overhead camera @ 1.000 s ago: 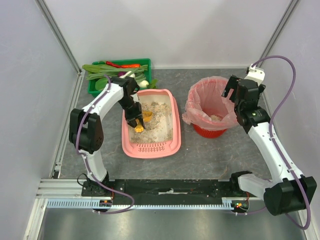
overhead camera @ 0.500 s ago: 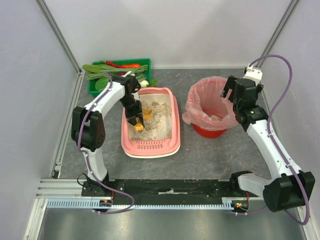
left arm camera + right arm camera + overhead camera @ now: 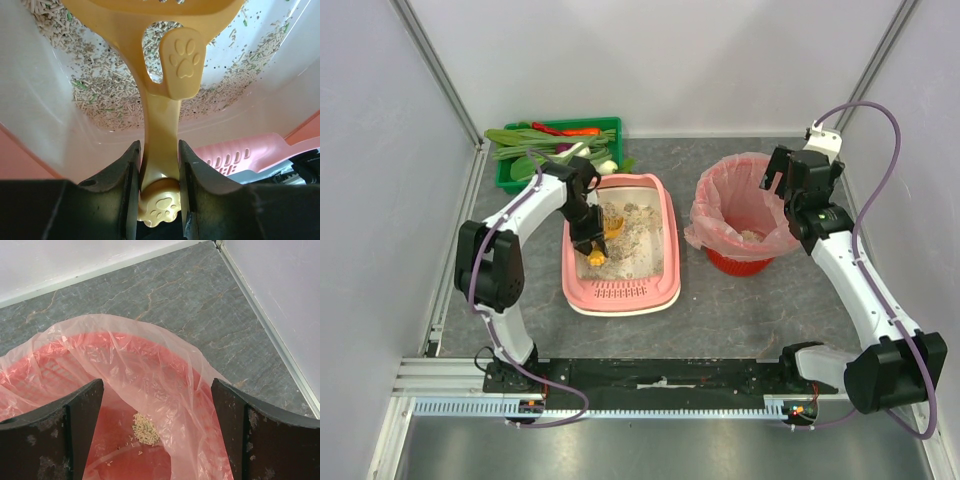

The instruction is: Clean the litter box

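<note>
Grey marbled tabletop [image 3: 720,320] fills the middle of the overhead view, closed in by plain white walls [image 3: 650,60]. The pink litter box [image 3: 671,250] sits left of centre, with sandy litter inside. A red bin [image 3: 738,264] with a pink liner stands right of centre, and a green crate [image 3: 506,181] of vegetables sits at upper left. Inside the box, the left gripper [image 3: 159,150] pinches the handle of a yellow scoop [image 3: 161,115]. The right gripper [image 3: 156,390] hangs over the bin with its jaws spread wide.
</note>
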`<state>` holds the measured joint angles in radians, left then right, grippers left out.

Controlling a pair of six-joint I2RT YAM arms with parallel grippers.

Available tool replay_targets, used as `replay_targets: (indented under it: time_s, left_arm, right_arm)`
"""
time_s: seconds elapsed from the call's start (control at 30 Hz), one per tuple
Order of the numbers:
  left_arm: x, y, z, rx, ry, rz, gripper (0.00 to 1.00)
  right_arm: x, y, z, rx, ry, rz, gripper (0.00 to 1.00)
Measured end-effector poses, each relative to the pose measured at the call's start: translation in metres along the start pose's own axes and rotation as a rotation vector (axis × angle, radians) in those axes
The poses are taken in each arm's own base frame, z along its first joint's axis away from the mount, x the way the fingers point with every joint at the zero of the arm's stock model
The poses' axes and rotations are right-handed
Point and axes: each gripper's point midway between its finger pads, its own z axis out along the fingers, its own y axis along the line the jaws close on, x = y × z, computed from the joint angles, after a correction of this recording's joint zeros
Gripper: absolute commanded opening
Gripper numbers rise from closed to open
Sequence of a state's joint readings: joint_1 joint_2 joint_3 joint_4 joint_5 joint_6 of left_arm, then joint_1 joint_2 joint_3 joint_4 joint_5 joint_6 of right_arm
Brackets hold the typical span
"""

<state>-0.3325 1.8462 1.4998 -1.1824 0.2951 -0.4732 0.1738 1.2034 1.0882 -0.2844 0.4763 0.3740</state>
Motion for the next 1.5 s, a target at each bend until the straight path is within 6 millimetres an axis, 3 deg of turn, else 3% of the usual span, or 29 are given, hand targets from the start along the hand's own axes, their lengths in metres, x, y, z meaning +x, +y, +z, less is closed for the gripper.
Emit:
replay_targets:
  time_s: [0.43, 1.5]
  left_arm:
    - [0.017, 0.007, 0.006, 0.006, -0.048, 0.033, 0.02]
    - [-0.014, -0.001, -0.003, -0.03, -0.166, 0.069, 0.02]
  right_arm:
    - [-0.002, 0.002, 0.001, -0.008, 0.0, 0.003, 0.97]
    - [-0.01, 0.001, -0.006, -0.014, -0.024, 0.015, 0.98]
